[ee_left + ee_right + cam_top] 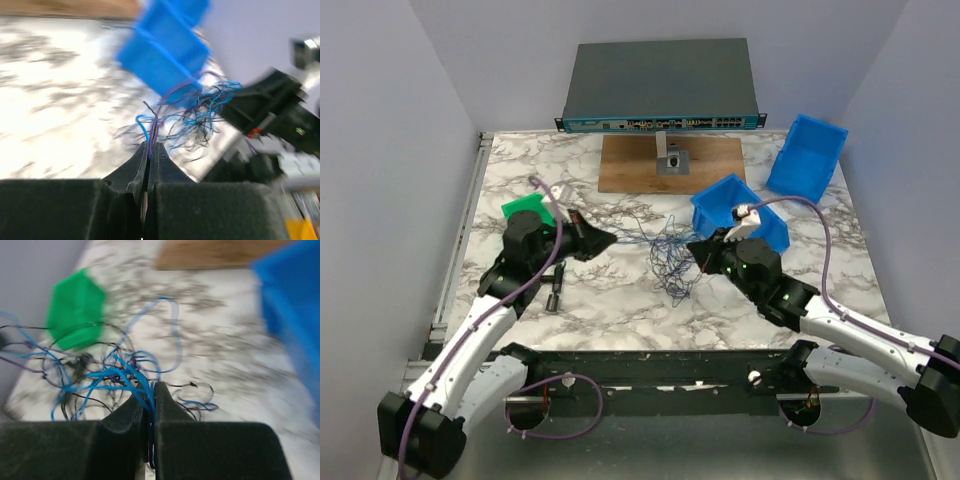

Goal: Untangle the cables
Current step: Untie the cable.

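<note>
From the top view you get the layout. The cables (670, 252) hang above the marble table (620, 300) between your 2 grippers, just in front of the nearer blue bin (725, 205). Thin strands stretch leftward to the left gripper (610, 238), and the right gripper (696, 248) meets the tangle's right edge. That view is too coarse to show how the fingers stand.

The 2 wrist views settle it, though both are blurred. In the left wrist view, the left gripper (149, 148) has its fingers pressed together on a few purple and blue strands. These run up from the tips into the tangle (200, 112), with the other arm's black gripper just beyond it.

In the right wrist view, the right gripper (151, 390) is likewise clamped on several bright blue strands. The loops (115, 372) spread to its left, and the green object (75, 310) and wooden board (215, 252) lie farther off.
</note>
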### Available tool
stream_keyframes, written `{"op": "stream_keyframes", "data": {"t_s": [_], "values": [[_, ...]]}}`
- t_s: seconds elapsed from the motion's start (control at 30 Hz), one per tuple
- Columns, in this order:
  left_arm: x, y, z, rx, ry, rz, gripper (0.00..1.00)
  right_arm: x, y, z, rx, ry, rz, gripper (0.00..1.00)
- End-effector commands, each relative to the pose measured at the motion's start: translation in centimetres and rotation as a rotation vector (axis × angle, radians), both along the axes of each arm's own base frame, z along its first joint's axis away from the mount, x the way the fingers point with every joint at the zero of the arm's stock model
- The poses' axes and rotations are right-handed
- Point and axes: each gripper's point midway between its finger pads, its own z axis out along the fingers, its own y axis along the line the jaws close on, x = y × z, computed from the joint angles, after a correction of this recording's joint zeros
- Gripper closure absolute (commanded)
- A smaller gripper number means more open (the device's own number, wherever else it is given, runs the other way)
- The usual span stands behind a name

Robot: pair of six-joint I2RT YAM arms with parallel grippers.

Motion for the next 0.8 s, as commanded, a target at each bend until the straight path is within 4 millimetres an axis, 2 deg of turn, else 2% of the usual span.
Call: {"op": "stream_keyframes", "data": {"t_s": [0.0,0.07,0.13,0.33,0.4,0.57,0.63,0.67,0.77], "values": [[3.5,9.2,-4.2,0.016,0.140,0.455,1.00,1.4,-14.4,-6.8,-0.306,0.168,-0.735,0.98],[3.6,11.7,-4.8,0.011,0.142,0.567,1.00,0.4,-16.5,-7.8,-0.318,0.211,-0.848,0.90],[3.6,13.4,-5.0,0.012,0.139,0.653,1.00,-0.4,-17.6,-8.4,-0.306,0.237,-0.913,0.90],[3.4,16.0,-4.9,0.019,0.140,0.793,1.00,-0.2,-16.3,-8.7,-0.276,0.262,-0.852,0.94],[3.3,16.7,-5.1,0.033,0.149,0.830,1.00,-0.1,-16.0,-8.6,-0.281,0.267,-0.839,0.99],[3.0,17.5,-5.5,0.056,0.172,0.877,1.00,0.2,-15.1,-8.2,-0.316,0.266,-0.779,0.98],[3.2,17.2,-5.1,0.058,0.141,0.850,1.00,0.4,-14.1,-8.2,-0.346,0.272,-0.715,0.79],[3.4,16.3,-4.9,0.057,0.118,0.792,1.00,0.6,-12.4,-8.3,-0.360,0.279,-0.610,0.68],[3.5,12.6,-4.7,0.037,0.104,0.566,0.98,0.5,-7.2,-7.9,-0.344,0.283,-0.321,0.61]]}}
